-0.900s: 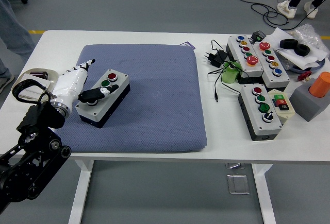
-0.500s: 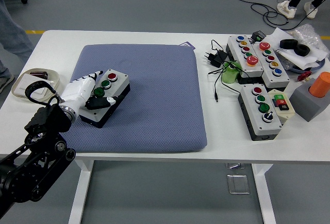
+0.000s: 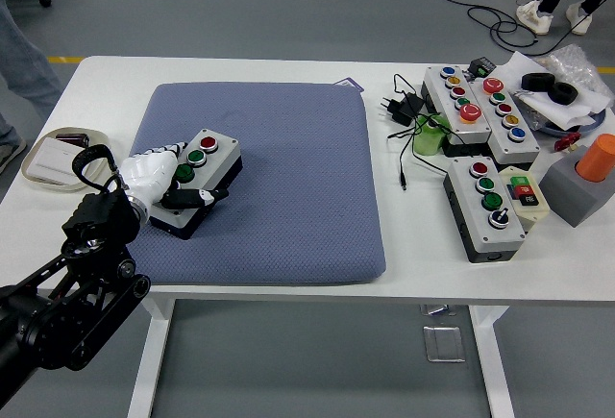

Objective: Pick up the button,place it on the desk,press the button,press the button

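No readable text, label, brand, number or sign anywhere in frame. Button box [image 3: 195, 181] at left centre on blue mat: red and green buttons, no legible marking. Control boxes [image 3: 476, 101] at upper right: coloured buttons only, any print too small to read. Small switch unit [image 3: 524, 194] at right: red and green faces, symbols not legible. Card corner [image 3: 348, 83] at mat's top edge: no lettering discernible.

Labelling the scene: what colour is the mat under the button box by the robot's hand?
Blue-grey, seen in the head view: the mat is plain and finely textured.
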